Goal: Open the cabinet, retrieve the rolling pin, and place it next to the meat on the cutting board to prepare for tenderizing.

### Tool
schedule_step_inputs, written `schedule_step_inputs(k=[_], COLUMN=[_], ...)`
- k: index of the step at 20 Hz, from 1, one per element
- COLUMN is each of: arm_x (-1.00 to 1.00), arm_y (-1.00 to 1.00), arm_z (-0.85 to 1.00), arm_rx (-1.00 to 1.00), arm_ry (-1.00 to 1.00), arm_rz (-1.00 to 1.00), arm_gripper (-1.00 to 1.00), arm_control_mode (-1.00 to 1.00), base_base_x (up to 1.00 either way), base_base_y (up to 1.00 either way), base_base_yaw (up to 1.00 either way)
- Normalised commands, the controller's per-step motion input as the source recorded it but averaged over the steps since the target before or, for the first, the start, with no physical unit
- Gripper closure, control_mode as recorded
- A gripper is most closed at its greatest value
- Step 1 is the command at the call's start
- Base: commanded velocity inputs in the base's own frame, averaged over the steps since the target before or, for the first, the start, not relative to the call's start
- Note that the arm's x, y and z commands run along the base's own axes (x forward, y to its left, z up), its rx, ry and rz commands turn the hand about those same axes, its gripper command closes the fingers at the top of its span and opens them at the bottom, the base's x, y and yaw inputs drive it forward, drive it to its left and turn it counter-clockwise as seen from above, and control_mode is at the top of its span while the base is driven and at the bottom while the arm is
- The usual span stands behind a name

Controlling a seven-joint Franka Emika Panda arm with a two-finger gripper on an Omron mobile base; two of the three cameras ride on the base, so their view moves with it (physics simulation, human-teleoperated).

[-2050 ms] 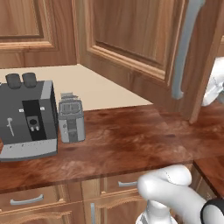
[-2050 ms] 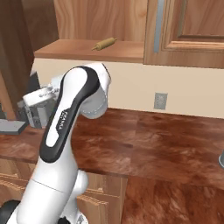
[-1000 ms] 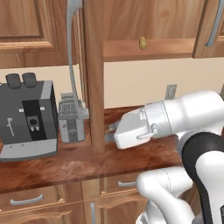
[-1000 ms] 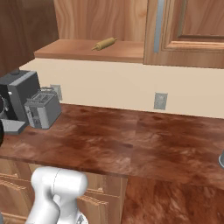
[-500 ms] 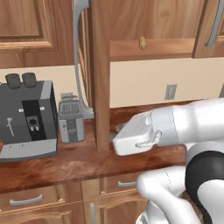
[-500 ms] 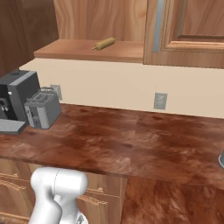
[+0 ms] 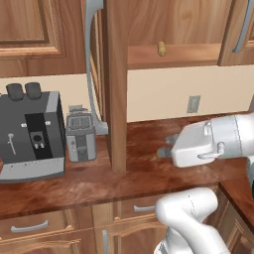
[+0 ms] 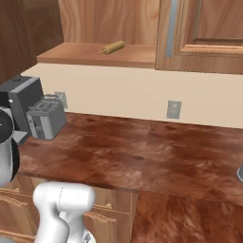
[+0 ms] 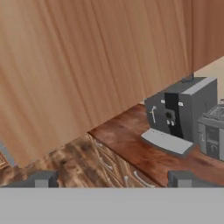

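Observation:
The cabinet door [image 7: 117, 89] stands swung wide open and shows edge-on, its curved grey handle [image 7: 91, 64] facing left. On the wooden inner shelf [image 8: 90, 55] lies the slim tan rolling pin [image 8: 113, 47], whose end [image 7: 162, 48] shows from the left. My gripper [image 7: 167, 145] hovers low over the counter, right of the door's edge and apart from it. In the hand view the gripper [image 9: 113, 179] is open with nothing between its tips, facing the door's plain wooden face [image 9: 78, 70]. The meat and the cutting board are out of view.
A dark coffee machine [image 7: 30, 131] and a grey toaster [image 7: 82, 134] stand on the brown counter [image 8: 142, 152] left of the door. A shut neighbouring cabinet door [image 8: 204, 33] is right of the shelf. A wall outlet [image 8: 174, 109] sits below the shelf. Drawers [image 7: 30, 225] run under the counter.
The door has swung from partly open to fully open. My hand has drawn back to the right, away from the door's edge.

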Motion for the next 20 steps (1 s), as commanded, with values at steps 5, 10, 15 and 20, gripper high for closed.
schedule_step_inputs(k=[5, 10, 15, 20], arm_x=[0.04, 0.08, 0.0, 0.08], arm_y=[-0.92, -0.8, -0.68, -0.63], arm_z=[0.0, 0.01, 0.06, 0.19], arm_rx=[0.0, 0.0, 0.0, -0.02], arm_ry=[0.0, 0.0, 0.0, 0.0], arm_rz=[-0.02, -0.2, -0.42, -0.41], arm_gripper=[-1.0, -1.0, -1.0, -1.0], arm_control_mode=[-1.0, -1.0, -1.0, -1.0], base_base_x=[0.0, 0.0, 0.0, 0.0], base_base_y=[0.0, 0.0, 0.0, 0.0], base_base_yaw=[0.0, 0.0, 0.0, 0.0])
